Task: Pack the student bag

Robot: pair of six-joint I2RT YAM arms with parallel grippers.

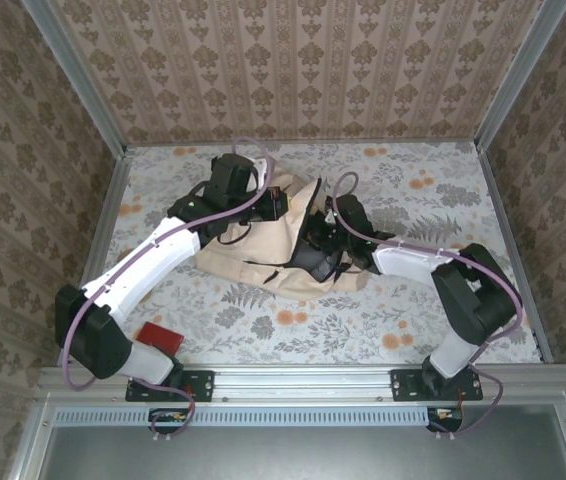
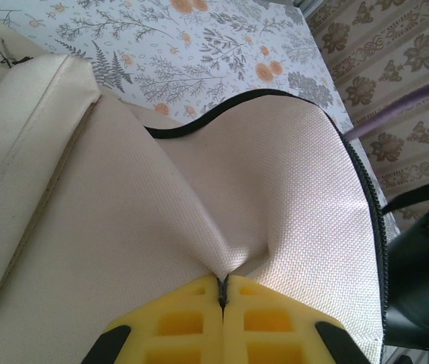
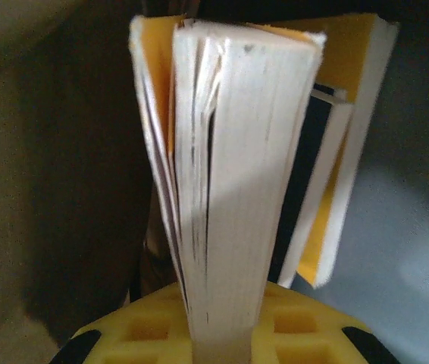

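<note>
Right wrist: hand (image 3: 222,327) clamps book (image 3: 239,152).

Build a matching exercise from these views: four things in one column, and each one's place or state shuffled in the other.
Things:
1. left gripper
2. right gripper
3. red object
4. student bag

Places or states:
A. lies near the front-left corner of the table
B. shut on a book, page edges facing the camera
C. lies in the middle of the table
D. shut on a fold of beige fabric

Pairs: 1-D, 2-B, 3-A, 4-C
</note>
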